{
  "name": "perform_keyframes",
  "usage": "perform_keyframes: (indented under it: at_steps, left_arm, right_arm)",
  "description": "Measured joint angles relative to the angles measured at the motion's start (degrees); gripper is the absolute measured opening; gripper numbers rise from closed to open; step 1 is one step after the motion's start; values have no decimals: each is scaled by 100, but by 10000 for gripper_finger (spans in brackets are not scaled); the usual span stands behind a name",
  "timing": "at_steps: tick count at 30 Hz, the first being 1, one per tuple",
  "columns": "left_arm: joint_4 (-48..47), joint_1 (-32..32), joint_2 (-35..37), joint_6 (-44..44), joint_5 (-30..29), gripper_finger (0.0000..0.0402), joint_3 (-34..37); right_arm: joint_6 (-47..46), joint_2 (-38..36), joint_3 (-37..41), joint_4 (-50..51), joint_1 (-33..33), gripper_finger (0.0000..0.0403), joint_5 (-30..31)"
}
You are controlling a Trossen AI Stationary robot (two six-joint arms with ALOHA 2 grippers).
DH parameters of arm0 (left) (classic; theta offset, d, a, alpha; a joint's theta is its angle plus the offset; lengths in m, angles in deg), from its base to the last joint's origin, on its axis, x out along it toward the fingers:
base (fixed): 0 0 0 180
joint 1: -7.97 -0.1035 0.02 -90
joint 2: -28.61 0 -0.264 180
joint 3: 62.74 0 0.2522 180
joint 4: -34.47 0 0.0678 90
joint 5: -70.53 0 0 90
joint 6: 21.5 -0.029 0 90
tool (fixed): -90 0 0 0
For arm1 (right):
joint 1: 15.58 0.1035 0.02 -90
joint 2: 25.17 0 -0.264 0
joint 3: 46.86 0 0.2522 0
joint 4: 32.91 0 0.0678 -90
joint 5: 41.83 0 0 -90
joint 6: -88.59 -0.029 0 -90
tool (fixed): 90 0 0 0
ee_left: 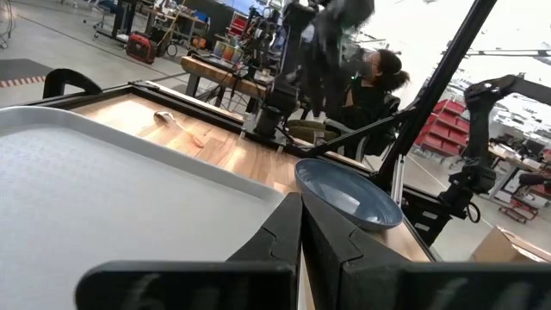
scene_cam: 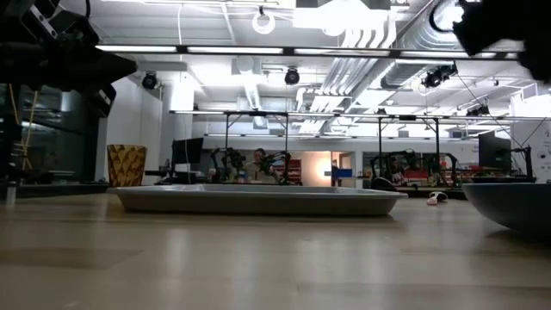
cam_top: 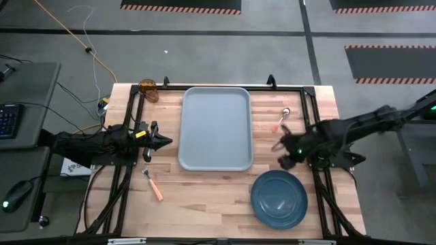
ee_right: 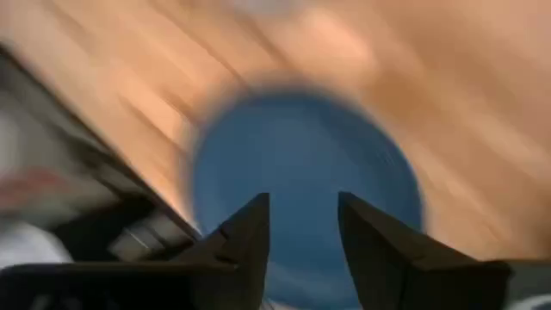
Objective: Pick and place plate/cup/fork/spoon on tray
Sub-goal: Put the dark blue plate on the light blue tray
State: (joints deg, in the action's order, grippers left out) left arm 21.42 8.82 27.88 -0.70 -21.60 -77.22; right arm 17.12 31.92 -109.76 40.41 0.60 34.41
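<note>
The pale blue-grey tray (cam_top: 215, 128) lies at the table's middle, far side. The dark blue plate (cam_top: 278, 198) lies flat near the front right; it also shows in the right wrist view (ee_right: 301, 164) and the left wrist view (ee_left: 344, 191). The amber cup (cam_top: 148, 88) stands at the far left corner. The fork (cam_top: 152, 184) lies left of the tray near the front. The spoon (cam_top: 282, 119) lies right of the tray. My right gripper (cam_top: 287, 161) is open and hovers above the plate's far edge. My left gripper (cam_top: 165, 142) is shut, empty, beside the tray's left rim.
A black frame (cam_top: 306, 102) runs along the table's far and side edges. Cables and a desk with a keyboard (cam_top: 8, 119) lie left of the table. Bare wood shows in front of the tray (cam_top: 211, 197). A person sits in the room behind (ee_left: 379, 73).
</note>
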Motion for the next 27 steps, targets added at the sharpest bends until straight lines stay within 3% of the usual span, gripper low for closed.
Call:
perform_keyframes:
  at_steps: [3,8,14,19,27]
  left_arm:
    - [-2,-2,0,2,0,0,-1]
    - [-2,0,0,2,0,0,0]
    - [-2,-2,0,2,0,0,0]
    - [-2,-2,0,2,0,0,0]
    - [-2,-1,0,2,0,0,-1]
  right_arm:
    - [77,408,228,2,494,156,-391]
    - [-387,715,754,-9,957,169,86]
    - [-1210,747,1336,-216,1130,169,470]
    - [-1186,747,1652,-976,1226,169,474]
    - [-1353,747,2021,-1214,1314,169,662]
